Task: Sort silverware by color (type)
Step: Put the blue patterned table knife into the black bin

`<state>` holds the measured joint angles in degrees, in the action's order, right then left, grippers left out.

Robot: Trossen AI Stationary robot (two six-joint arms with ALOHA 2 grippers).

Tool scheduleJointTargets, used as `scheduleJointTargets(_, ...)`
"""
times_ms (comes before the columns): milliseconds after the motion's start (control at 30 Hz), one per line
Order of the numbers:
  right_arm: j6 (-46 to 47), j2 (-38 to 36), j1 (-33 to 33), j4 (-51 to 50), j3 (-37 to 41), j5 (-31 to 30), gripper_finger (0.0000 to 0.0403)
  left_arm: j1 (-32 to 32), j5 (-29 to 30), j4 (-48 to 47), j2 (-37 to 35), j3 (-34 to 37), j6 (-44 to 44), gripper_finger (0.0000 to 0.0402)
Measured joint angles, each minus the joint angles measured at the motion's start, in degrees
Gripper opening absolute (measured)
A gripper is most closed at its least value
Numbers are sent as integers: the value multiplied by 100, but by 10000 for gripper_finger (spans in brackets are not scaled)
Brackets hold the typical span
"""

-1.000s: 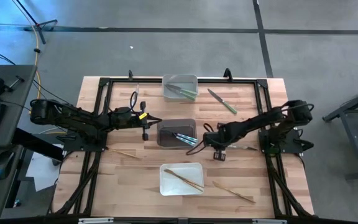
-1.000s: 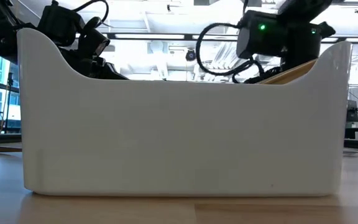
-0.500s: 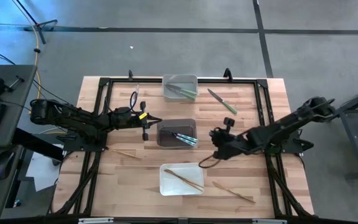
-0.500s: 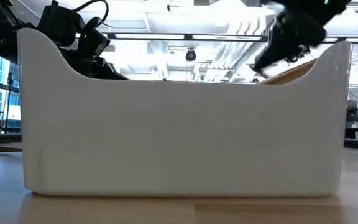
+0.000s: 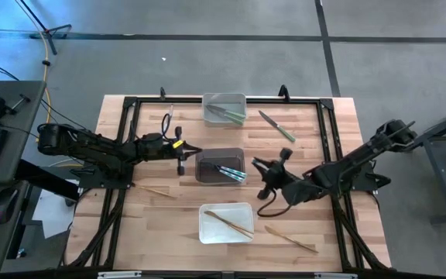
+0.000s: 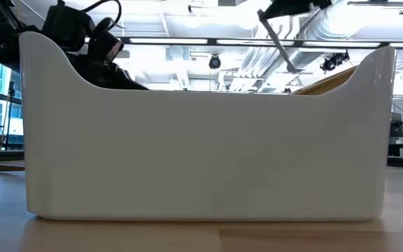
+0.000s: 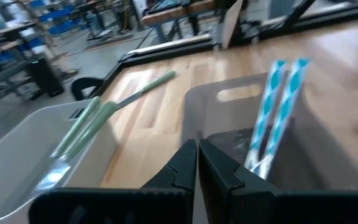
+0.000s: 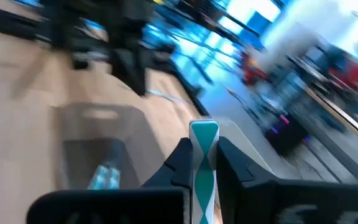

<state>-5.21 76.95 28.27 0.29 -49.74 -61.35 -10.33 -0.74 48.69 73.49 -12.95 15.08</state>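
We see two robot arms sorting silverware on a table.
Right end effector (image 8: 202, 163) is clamped on a blue utensil (image 8: 204, 146) beside the grey bin (image 5: 221, 167); left end effector (image 7: 197, 163), fingers together, waits nearby.

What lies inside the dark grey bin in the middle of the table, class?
The dark grey bin holds pale blue utensils; the left wrist view shows two handles side by side. Their lower ends are hidden behind the bin's wall, so their type cannot be told.
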Motion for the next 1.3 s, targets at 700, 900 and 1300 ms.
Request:
scheduleJointTargets(700, -3331, -2, -1543, 2391, -2, 5604, 9, 1098, 366, 223, 1, -846, 501, 149)
scheduleJointTargets(900, -3370, -2, -1679, 2440, -2, 5767, 9, 1313, 456, 215, 1, -1101, 712, 175)
scheduleJointTargets(1300, -3473, -7, -1712, 2765, -2, 6118, 9, 1400, 509, 227, 73, -1582, 618, 193)
